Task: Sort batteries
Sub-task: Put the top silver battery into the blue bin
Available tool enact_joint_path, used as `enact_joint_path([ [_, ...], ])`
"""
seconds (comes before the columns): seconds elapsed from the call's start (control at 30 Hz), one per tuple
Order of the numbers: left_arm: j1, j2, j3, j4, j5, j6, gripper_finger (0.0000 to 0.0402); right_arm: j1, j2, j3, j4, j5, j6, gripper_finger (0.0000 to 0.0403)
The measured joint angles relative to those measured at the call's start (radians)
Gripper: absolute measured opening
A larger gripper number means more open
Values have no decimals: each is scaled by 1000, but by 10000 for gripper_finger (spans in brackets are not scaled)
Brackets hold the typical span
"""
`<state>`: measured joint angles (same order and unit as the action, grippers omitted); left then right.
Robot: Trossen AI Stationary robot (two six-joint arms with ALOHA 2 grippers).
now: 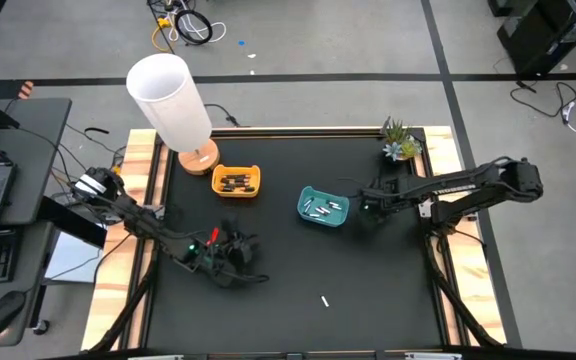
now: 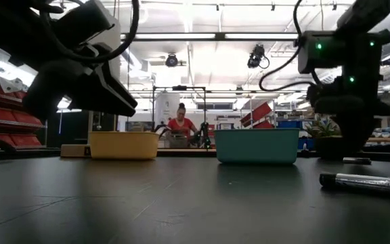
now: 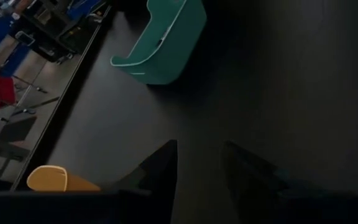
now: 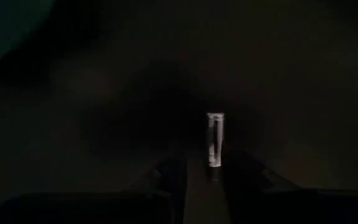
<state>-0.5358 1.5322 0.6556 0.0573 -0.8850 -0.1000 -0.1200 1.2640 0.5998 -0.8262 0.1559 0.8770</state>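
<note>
Your black worktop (image 1: 298,270) carries a yellow tray (image 1: 236,181) of dark batteries (image 1: 233,183) and a teal tray (image 1: 323,206) of pale ones. Left gripper (image 1: 230,255): fingers (image 3: 160,168) apart, empty. Right gripper (image 1: 366,208): fingers open around a silver battery (image 4: 214,140). Another battery (image 1: 324,300) lies loose. No writing is readable.

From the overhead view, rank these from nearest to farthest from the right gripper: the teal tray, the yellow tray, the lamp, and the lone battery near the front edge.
Measured from the right gripper:
1. Teal tray, just beside it, toward the table's middle.
2. Lone battery, toward the front edge.
3. Yellow tray, farther toward the left side.
4. Lamp, at the far left corner.
</note>
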Motion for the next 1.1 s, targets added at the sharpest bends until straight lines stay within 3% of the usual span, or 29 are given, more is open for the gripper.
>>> enact_joint_path([
  [0.33, -11, 0, 0, 0, -1, -29, 142, -21, -6, -112, 126, -29, -9, 79],
  [0.57, -10, 0, 0, 2, -2, -30, 142, 11, -1, -91, 118, -25, -40, 14],
  [0.8, -11, 0, 0, 0, -4, -31, 142, 54, -2, 114, 60, 25, -122, 6],
  [0.93, -10, 0, 0, 1, -4, -31, 142, 101, -4, 250, 198, 39, -220, 5],
  [1.1, -10, 0, 0, 37, 6, -35, 142, 125, 37, 275, 343, 73, -309, 25],
])
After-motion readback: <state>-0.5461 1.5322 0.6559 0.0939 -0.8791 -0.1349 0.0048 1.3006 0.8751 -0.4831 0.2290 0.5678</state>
